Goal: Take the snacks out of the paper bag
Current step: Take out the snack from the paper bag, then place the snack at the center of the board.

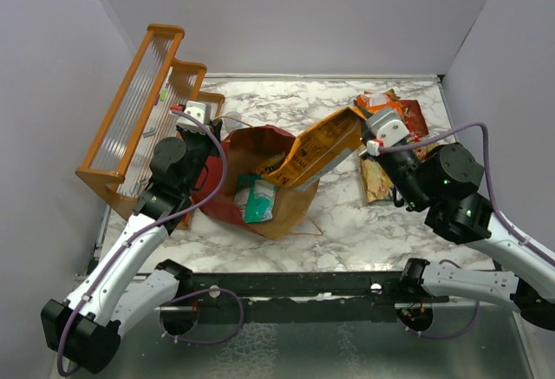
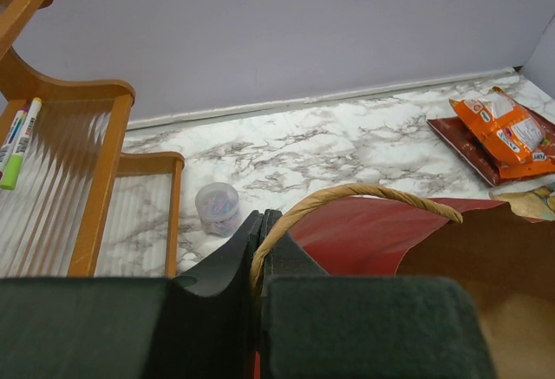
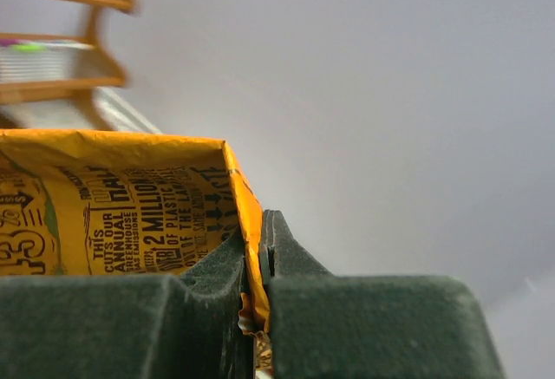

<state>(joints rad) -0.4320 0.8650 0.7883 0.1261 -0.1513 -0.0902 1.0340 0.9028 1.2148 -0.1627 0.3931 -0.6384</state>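
Observation:
The paper bag [image 1: 227, 209] stands on the marble table, dark red outside, brown inside, mouth facing up. My left gripper [image 1: 211, 136] is shut on its twine handle [image 2: 364, 192], which runs between the jaws [image 2: 261, 223]. A teal packet [image 1: 257, 199] lies inside the bag. My right gripper [image 1: 364, 136] is shut on the top edge of the large orange-yellow chip bag [image 1: 316, 149], holding it lifted, its lower end over the bag's mouth. In the right wrist view the yellow bag [image 3: 121, 214] is pinched between the jaws [image 3: 260, 249].
An orange packet [image 2: 507, 127] lies on a dark red Doritos bag [image 2: 460, 140] at the back right, and another packet [image 1: 377, 179] sits under my right arm. The orange wooden rack [image 1: 130, 119] holding markers [image 2: 22, 140] stands at the left, with a small plastic jar [image 2: 218, 208] beside it.

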